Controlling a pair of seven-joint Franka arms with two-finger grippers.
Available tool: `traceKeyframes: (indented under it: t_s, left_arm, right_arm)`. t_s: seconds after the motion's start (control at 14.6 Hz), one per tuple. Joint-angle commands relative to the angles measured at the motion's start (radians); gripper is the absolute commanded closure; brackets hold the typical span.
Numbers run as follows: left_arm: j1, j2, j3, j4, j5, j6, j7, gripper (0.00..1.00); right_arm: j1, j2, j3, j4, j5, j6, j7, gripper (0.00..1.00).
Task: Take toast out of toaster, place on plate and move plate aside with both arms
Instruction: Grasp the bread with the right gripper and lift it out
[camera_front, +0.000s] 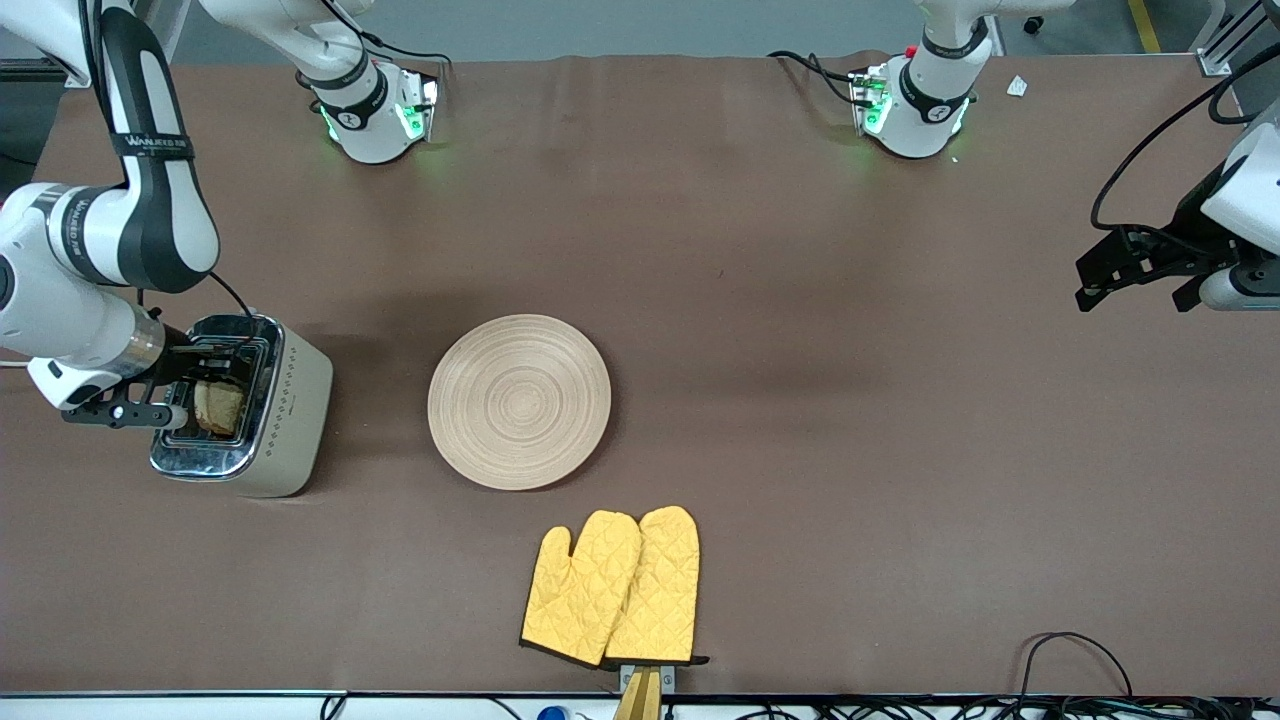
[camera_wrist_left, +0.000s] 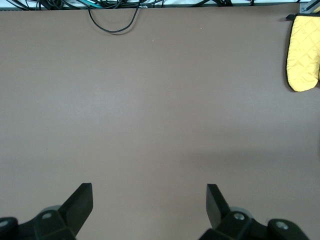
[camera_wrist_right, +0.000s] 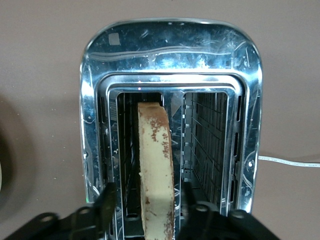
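On the counter, the toaster stands at my right arm's end, with the toast upright in one of its slots. My right gripper sits over that slot, one finger on each side of the slice. The plate lies mid-frame in the front view, beside the toaster. The oven mitts lie lower in the frame, nearer the camera than the plate. My left gripper waits over bare counter at my left arm's end.
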Motion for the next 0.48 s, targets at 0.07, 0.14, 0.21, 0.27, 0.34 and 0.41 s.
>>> traceKeyframes:
  t_s: [0.07, 0.14, 0.21, 0.27, 0.34, 0.41]
  left_arm:
    - [0.000, 0.000, -0.001, 0.001, 0.019, 0.000, 0.000, 0.00]
    - [0.000, 0.000, -0.001, 0.001, 0.019, 0.000, 0.000, 0.00]
    - [0.000, 0.000, -0.001, 0.001, 0.019, 0.000, 0.000, 0.00]
    - [0.000, 0.000, -0.001, 0.001, 0.019, 0.000, 0.000, 0.00]
    - [0.000, 0.000, -0.001, 0.001, 0.019, 0.000, 0.000, 0.00]
    - [0.000, 0.000, -0.001, 0.001, 0.019, 0.000, 0.000, 0.00]
  right_arm:
    - [-0.008, -0.009, 0.004, 0.004, 0.014, -0.006, -0.043, 0.99]
    - [-0.011, -0.009, 0.004, 0.007, 0.014, -0.006, -0.046, 1.00]
    - [-0.011, -0.011, 0.004, 0.016, 0.014, -0.008, -0.060, 1.00]
    - [-0.019, -0.014, 0.004, 0.028, 0.016, -0.026, -0.086, 1.00]
    - [-0.024, -0.014, 0.004, 0.069, 0.017, -0.075, -0.112, 1.00]
    - [-0.028, -0.014, 0.006, 0.115, 0.033, -0.157, -0.130, 1.00]
